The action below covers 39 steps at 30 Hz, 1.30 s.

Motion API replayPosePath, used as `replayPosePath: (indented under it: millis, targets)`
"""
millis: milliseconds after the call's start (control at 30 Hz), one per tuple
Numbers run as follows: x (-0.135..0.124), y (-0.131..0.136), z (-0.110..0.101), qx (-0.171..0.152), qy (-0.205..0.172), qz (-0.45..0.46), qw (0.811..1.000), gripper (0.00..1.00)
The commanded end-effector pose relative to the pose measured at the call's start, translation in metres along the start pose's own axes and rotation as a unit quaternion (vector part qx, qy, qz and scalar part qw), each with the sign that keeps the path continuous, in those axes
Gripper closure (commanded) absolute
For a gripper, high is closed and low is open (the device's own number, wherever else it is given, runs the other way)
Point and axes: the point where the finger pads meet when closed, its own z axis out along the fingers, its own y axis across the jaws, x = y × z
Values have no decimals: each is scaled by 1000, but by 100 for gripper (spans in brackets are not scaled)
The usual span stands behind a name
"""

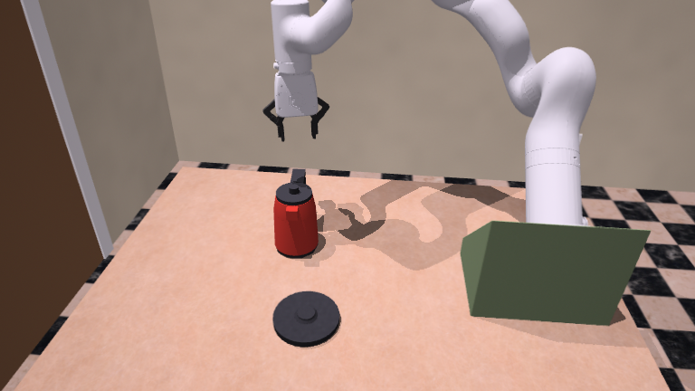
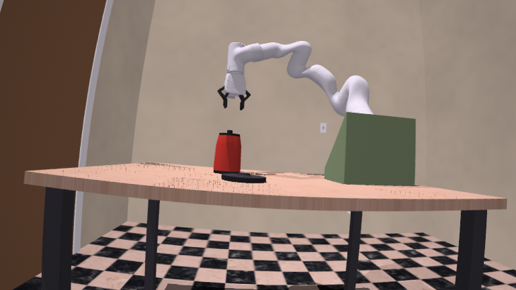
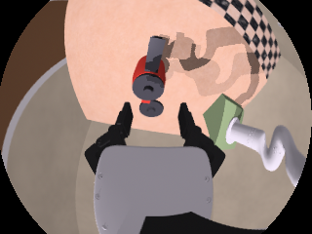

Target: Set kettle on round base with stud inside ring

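The red kettle [image 1: 295, 226] [image 2: 227, 153] [image 3: 148, 76] stands upright on the table, with a dark lid and knob and its dark handle [image 1: 299, 176] [image 3: 156, 50] on the far side. The round dark base [image 1: 306, 318] [image 2: 243, 177] [image 3: 151, 108] lies flat on the table nearer the front, stud up, apart from the kettle. My gripper [image 1: 297, 136] [image 2: 232, 105] [image 3: 155, 108] is open and empty. It points down and hangs high above the kettle.
A green box [image 1: 548, 270] [image 2: 374, 152] [image 3: 222, 116] stands on the table's right side in front of the arm's foot. The table [image 1: 153, 289] [image 2: 113, 180] ends at edges to the left and back. A brown door [image 2: 41, 62] is on the left wall.
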Motion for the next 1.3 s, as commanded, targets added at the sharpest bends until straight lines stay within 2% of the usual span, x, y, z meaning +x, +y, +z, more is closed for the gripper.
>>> replayPosePath:
  millis: [0, 633, 1267]
  targets:
    - [3, -2, 0, 2, 10, 19, 1000, 19]
    - [11, -7, 4, 8, 40, 84, 996, 19]
    - [13, -8, 4, 10, 47, 99, 994, 19]
